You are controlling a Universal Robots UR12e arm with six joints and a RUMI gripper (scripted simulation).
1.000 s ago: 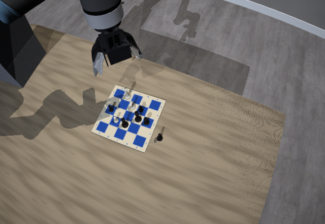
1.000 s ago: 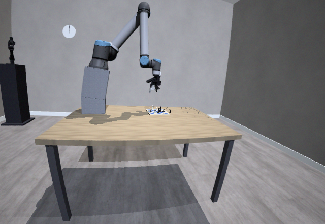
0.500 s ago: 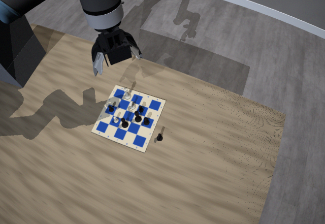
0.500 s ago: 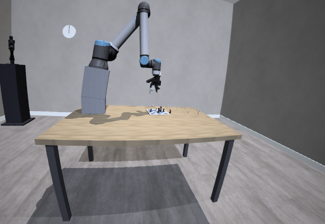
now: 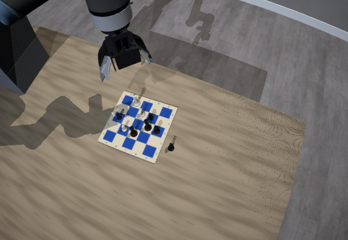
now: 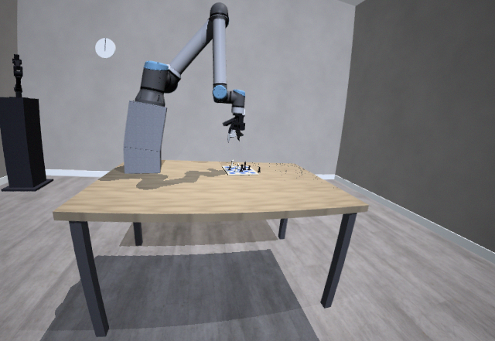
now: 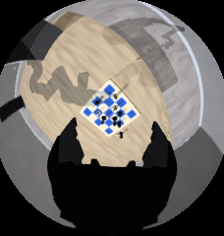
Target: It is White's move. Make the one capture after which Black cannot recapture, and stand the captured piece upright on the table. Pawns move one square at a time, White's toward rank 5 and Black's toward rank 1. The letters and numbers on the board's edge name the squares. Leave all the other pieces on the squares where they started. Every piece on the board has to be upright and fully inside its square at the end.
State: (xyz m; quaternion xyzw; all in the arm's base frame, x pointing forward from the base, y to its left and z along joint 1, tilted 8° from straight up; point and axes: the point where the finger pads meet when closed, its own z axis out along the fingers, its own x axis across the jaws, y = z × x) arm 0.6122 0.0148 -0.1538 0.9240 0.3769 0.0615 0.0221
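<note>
A small blue and cream chessboard [image 5: 138, 125] lies on the wooden table; it also shows in the exterior view [image 6: 240, 168] and in the wrist view [image 7: 110, 109]. Several black pieces and a few white pieces stand on it, among them a white piece [image 5: 136, 101] near the far edge. One black piece [image 5: 171, 146] stands upright on the table just off the board's right edge. My gripper [image 5: 125, 66] hangs high above the table beyond the board's far corner, open and empty. It also shows in the exterior view [image 6: 236, 133].
The arm's grey base block [image 6: 144, 138] stands on the table's far left. The table's far edge runs close behind the board. A black pedestal [image 6: 19, 141] stands on the floor at the left wall.
</note>
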